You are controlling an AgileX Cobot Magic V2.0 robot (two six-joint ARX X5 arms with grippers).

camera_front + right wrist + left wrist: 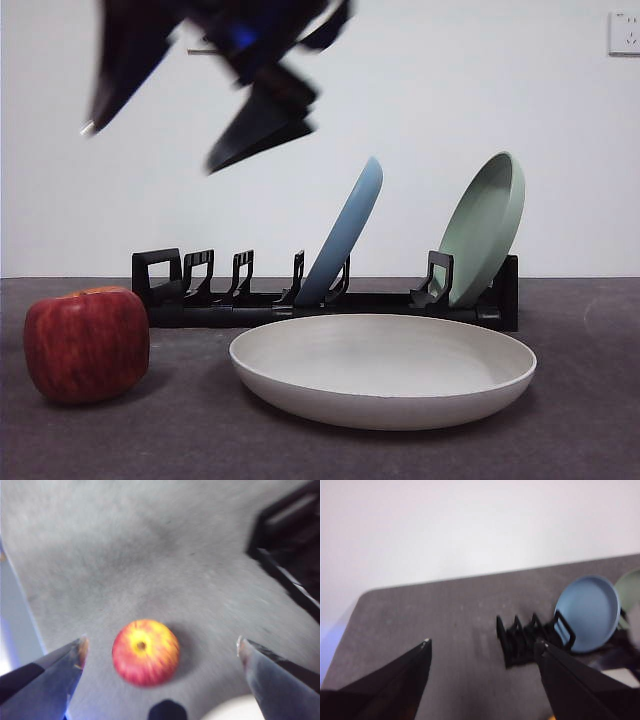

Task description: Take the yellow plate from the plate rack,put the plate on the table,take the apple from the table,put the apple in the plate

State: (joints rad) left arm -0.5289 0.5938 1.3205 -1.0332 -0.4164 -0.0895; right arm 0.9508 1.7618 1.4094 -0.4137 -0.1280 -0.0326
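Right wrist view: right gripper (160, 652), jaws spread wide, high above the blocky red apple (145, 652) on the dark grey table (150, 555) beside the cream plate (383, 368); risk: off-centre closing could roll the apple.

I see bare worktop (150, 555) all round the apple (145, 651), so my open right gripper (161, 647) has room; the yellow plate (383, 366) and plate rack (330, 300) crowd one flank
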